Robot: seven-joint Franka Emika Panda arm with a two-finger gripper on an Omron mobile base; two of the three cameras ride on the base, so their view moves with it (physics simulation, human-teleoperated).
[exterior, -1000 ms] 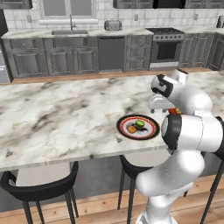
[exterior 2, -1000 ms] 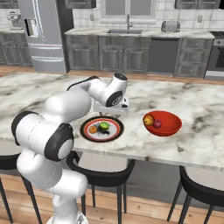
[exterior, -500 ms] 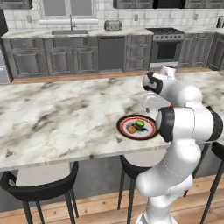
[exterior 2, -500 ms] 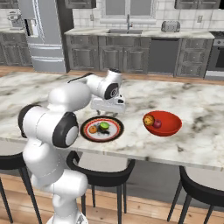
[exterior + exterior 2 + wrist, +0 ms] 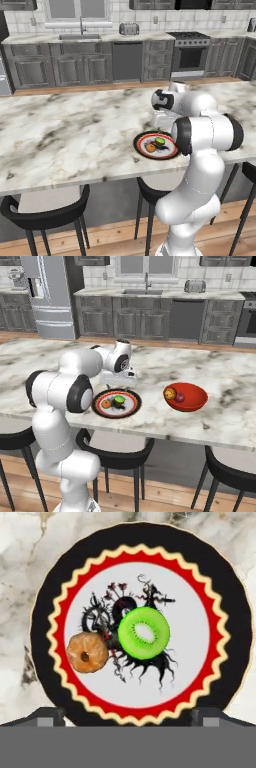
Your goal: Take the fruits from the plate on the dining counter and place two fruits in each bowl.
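Fruits on plate: green fruit lying cut face up beside small orange fruit, both round, no long axis | my claw hanging wide open above them, holding nothing | red bowl sitting right of plate on dining counter, holding two fruits.

The plate on the marble table is seen from behind the arm's left in the left base view and from behind its right in the right base view, both aimed forward and down at middle distance. Plate, table and the cabinets beyond are shared by both. In the hand view, the plate is looked down on from close above.
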